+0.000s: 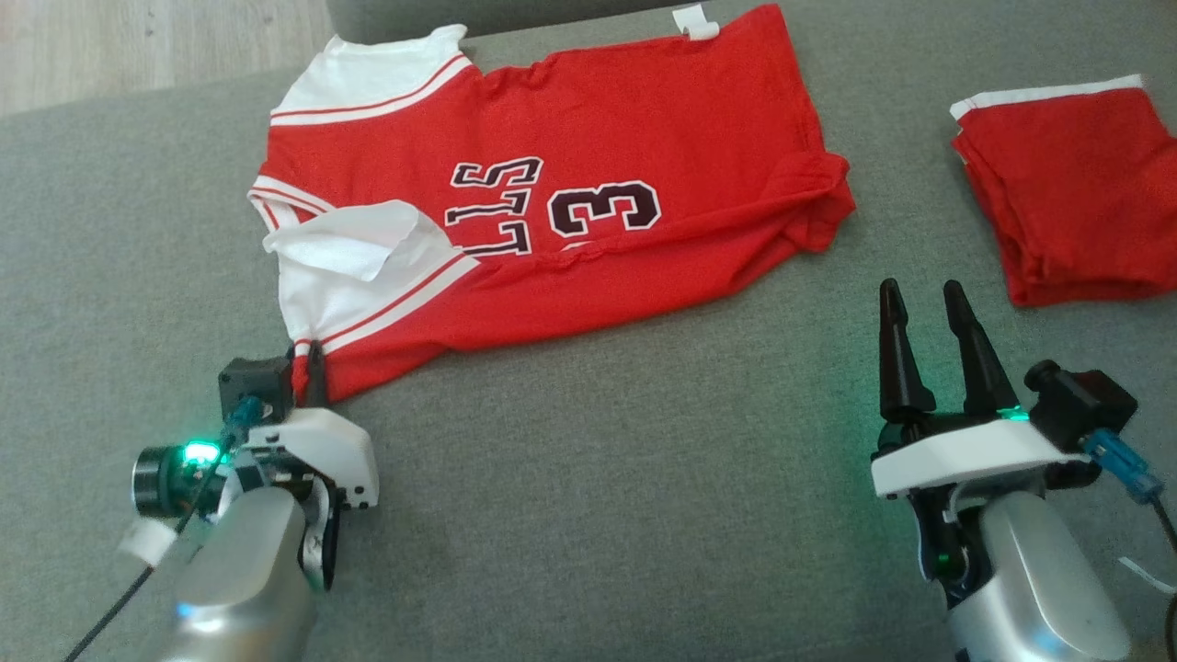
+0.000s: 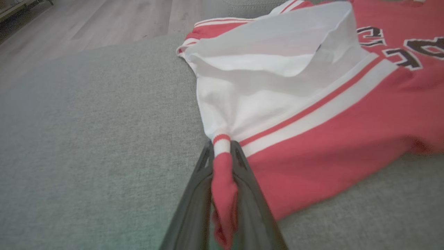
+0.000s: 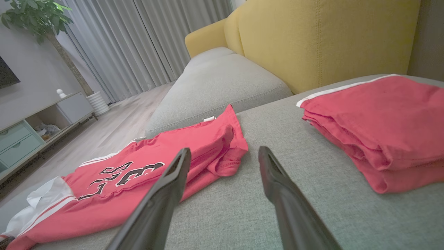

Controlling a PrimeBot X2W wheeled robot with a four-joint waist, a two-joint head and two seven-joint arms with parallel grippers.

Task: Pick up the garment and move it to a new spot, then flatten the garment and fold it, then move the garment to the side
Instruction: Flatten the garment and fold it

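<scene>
The garment [image 1: 570, 211] is a red jersey with white sleeves and dark lettering, lying spread on the grey cushion [image 1: 588, 478]. My left gripper [image 1: 308, 354] is shut on the garment's near left corner; in the left wrist view a bunched strip of red and white cloth [image 2: 222, 163] sits pinched between the two dark fingers [image 2: 199, 187]. My right gripper [image 1: 924, 299] hovers open over bare cushion at the right, apart from the jersey. In the right wrist view its fingers [image 3: 166, 187] point past the garment [image 3: 145, 173], nothing between them.
A folded red piece with white trim [image 1: 1076, 193] lies at the far right, close to the right gripper. A yellow sofa back [image 3: 312, 38] rises behind it. Wooden floor [image 1: 138, 46] lies beyond the cushion's far left edge, with a cabinet [image 3: 34, 128] and plant further off.
</scene>
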